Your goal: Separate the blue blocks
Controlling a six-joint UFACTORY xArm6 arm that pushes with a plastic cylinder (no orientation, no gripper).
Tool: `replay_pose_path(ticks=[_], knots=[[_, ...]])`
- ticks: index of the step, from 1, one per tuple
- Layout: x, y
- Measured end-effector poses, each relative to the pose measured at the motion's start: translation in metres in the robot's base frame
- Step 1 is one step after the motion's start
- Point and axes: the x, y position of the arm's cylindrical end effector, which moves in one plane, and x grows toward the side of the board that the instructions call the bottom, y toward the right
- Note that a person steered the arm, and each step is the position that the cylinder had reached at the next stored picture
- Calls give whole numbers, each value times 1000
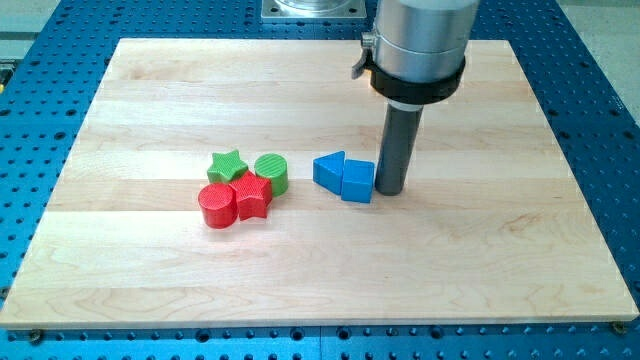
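Two blue blocks sit touching near the board's middle: a blue triangular block [328, 170] on the view's left and a blue cube [357, 182] on its right. My tip [389, 190] rests on the board just right of the blue cube, touching or nearly touching its right side. The rod rises from there to the grey arm body at the view's top.
A cluster of touching blocks lies left of the blue pair: a green star [227, 165], a green cylinder [271, 172], a red star [252, 197] and a red cylinder [216, 206]. The wooden board [500, 260] lies on a blue perforated table.
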Motion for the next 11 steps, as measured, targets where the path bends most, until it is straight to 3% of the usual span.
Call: replay_pose_path(ticks=[1,2,4,5,6,7,9,10,11], knots=[[-20,-4],[2,-36],[64,-14],[69,-51],[40,-17],[27,-25],[98,-100],[124,-86],[82,-23]])
